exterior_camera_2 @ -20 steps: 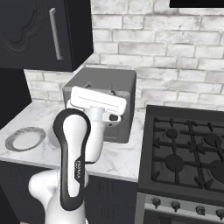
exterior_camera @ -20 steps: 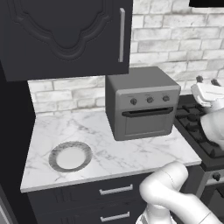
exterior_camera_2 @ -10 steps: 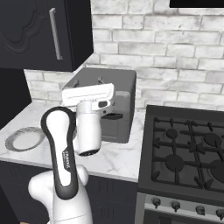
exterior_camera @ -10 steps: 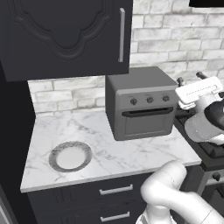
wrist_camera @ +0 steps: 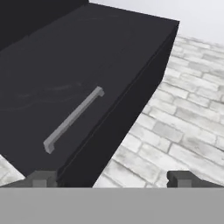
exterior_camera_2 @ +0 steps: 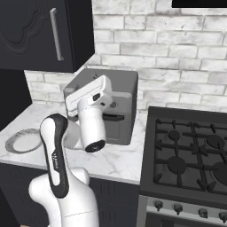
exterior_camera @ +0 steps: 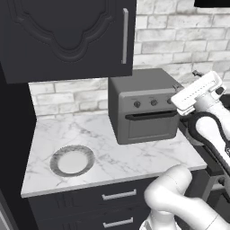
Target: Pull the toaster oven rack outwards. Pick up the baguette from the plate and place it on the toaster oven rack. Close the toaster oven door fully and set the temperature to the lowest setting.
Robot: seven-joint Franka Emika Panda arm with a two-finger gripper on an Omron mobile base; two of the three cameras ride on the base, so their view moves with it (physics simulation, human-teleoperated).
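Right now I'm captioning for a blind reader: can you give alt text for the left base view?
A grey toaster oven with its door shut sits on a marble counter under a dark cabinet. The white robot arm rises at its right, and an empty plate lies at the counter's left.

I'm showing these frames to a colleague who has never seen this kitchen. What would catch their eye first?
Probably the grey toaster oven at the back of the marble counter, its door shut, with the white arm raised just to its right. Next, the plate near the counter's front left, showing its white centre and patterned rim, and the black stove to the oven's right. The hand view looks up at a dark cabinet with a grey bar handle.
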